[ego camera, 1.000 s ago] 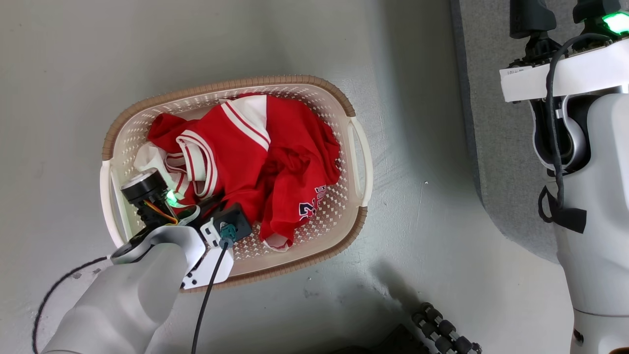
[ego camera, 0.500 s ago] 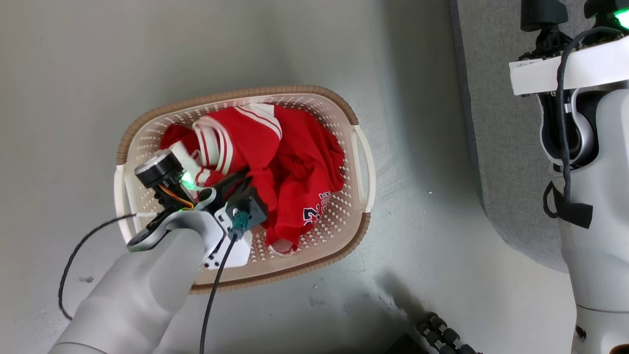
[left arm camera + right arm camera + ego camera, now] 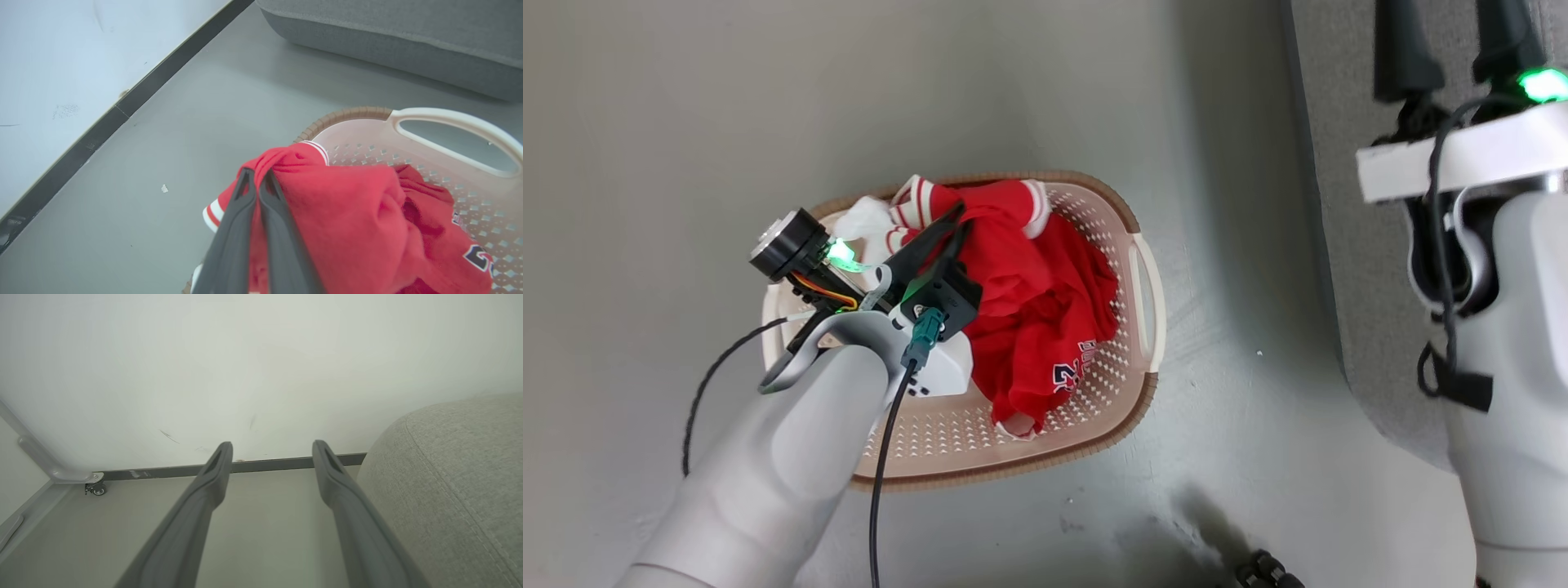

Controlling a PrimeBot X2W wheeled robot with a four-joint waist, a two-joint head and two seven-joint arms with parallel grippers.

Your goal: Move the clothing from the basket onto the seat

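Item one, your left gripper point(image 3: 956, 216): the two dark fingers are pressed together with no gap showing, and a fold of the clothing point(image 3: 1033, 294) is pinched between them near the tips. In your left wrist view the left gripper point(image 3: 255, 174) bites into red fabric beside a white striped cuff, and the clothing point(image 3: 347, 216) drapes away from the grip towards the lower right. Item two, the clothing: it is bunched in the upper half of the basket point(image 3: 1131, 222), the gripped fold standing up near the far rim, the rest trailing down inside to a navy-and-white number print point(image 3: 1068, 372). The gripped fold is lifted free of the basket floor. Item three, the basket point(image 3: 449, 121): it sits on the grey floor point(image 3: 1013, 98), one white handle towards the seat point(image 3: 1347, 245), near it but apart. Item four, your right gripper point(image 3: 1450, 37): the fingers stand wide apart over the seat edge, holding and touching nothing. In the right wrist view the right gripper point(image 3: 272, 447) points at a pale wall point(image 3: 245, 355), with the seat point(image 3: 449, 477) just to its right.
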